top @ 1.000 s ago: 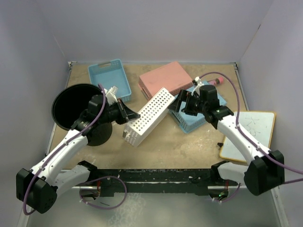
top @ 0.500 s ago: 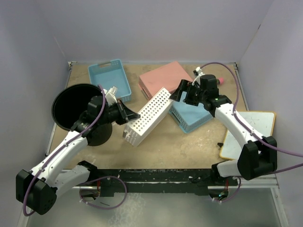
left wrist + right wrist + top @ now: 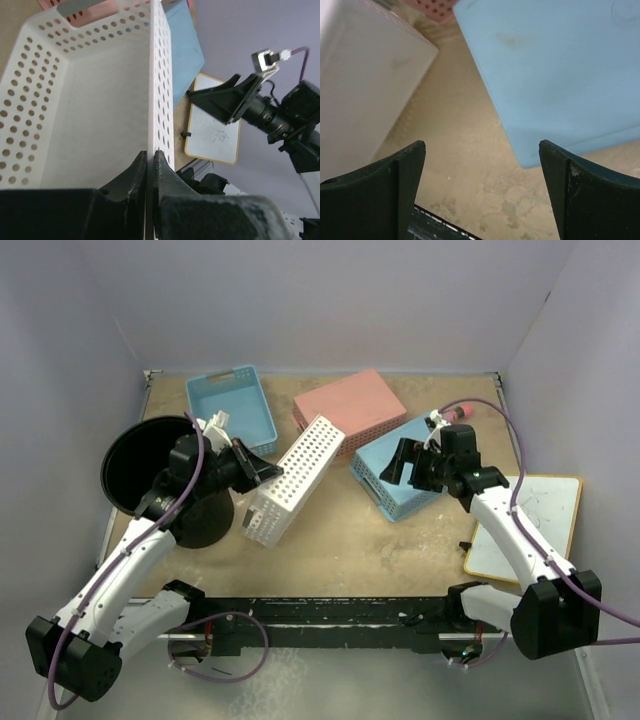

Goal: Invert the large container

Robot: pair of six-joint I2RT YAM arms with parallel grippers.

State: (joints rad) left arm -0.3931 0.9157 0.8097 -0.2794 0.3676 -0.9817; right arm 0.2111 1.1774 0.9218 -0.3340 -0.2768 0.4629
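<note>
A black round bin (image 3: 135, 465) stands upright at the table's left, mouth up, partly hidden by my left arm. My left gripper (image 3: 262, 472) is just right of it, shut on one long wall of the large container, a white perforated basket (image 3: 292, 478), which is tilted on its side. The left wrist view shows the fingertips (image 3: 151, 155) pinching that wall, with the basket's inside (image 3: 75, 110) to the left. My right gripper (image 3: 396, 462) is open and empty, over bare table beside the upside-down blue basket (image 3: 405, 480). Its jaws (image 3: 482, 145) stand wide apart.
A pink basket (image 3: 348, 405) lies upside down at the back middle. A second blue basket (image 3: 232, 405) sits open at the back left. A whiteboard (image 3: 525, 525) lies at the right edge. The white basket's side (image 3: 365, 85) and the blue basket (image 3: 555, 65) flank the right gripper.
My left gripper has pulled the white basket to the left and turned it steeper; the bin has shifted slightly left. My right gripper has drawn back right from the white basket.
</note>
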